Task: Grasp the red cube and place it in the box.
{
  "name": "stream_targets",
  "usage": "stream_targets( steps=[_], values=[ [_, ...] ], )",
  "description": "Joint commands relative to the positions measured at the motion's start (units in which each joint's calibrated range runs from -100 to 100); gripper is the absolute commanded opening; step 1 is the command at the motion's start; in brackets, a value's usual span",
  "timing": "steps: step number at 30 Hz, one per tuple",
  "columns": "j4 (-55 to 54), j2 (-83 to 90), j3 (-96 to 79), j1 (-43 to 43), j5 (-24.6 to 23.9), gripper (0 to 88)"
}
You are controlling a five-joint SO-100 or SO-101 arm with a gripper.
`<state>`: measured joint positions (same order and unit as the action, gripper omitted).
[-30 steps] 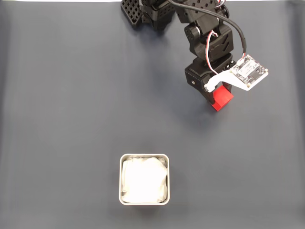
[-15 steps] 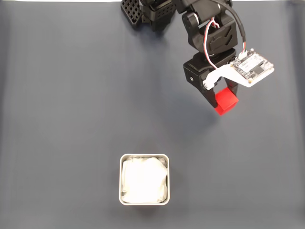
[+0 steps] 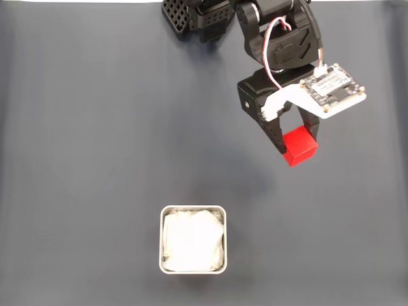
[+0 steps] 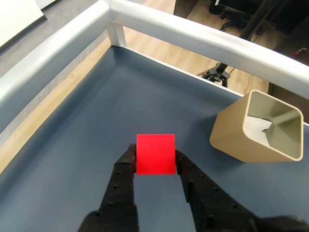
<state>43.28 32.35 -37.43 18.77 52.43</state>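
Observation:
My gripper [image 3: 294, 150] is shut on the red cube [image 3: 299, 146], which hangs above the dark mat at the right of the fixed view. In the wrist view the red cube [image 4: 155, 153] sits squeezed between the two black fingertips [image 4: 126, 164] of the gripper [image 4: 154, 162]. The box [image 3: 192, 239] stands low in the fixed view, left of and below the cube, with white crumpled lining inside. From the wrist camera the box [image 4: 231, 135] looks beige and stands to the right, apart from the cube.
A dark blue-grey mat [image 3: 95, 140] covers the table. The black arm base [image 3: 197, 16] sits at the top edge of the fixed view. A raised metal rail [image 4: 193, 34] borders the table in the wrist view, with wooden floor beyond.
The gripper has lifted the red cube off the mat and carried it slightly down the fixed view; the wrist has swung a little. The box has not moved.

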Motion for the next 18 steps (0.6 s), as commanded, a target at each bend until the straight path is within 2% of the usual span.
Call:
stream_targets(
  steps=[1,18],
  values=[
    [1.31,1.36,6.05,-2.01,-0.05,6.2],
    [4.26,-4.19,17.54,-9.75,-0.20,6.0]
  ],
)
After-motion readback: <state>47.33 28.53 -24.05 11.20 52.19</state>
